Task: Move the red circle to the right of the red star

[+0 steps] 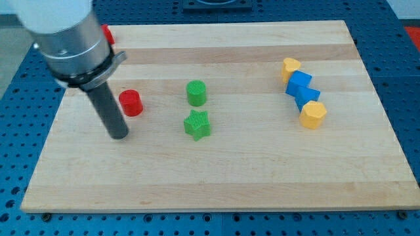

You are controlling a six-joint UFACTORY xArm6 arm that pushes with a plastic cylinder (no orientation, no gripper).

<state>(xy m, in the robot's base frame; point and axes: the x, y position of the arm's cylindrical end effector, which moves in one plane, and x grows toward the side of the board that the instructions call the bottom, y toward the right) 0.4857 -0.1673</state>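
The red circle (130, 103) lies on the wooden board (216, 177) at the view's left. My tip (119, 136) rests on the board just below and slightly left of the red circle, a small gap apart. A bit of red, likely the red star (108, 34), peeks out at the top left, mostly hidden behind my arm.
A green circle (196, 92) sits above a green star (197, 125) at the board's middle. At the right, a yellow block (291, 67), two blue blocks (301, 84) (306, 98) and another yellow block (313, 115) form a slanted chain.
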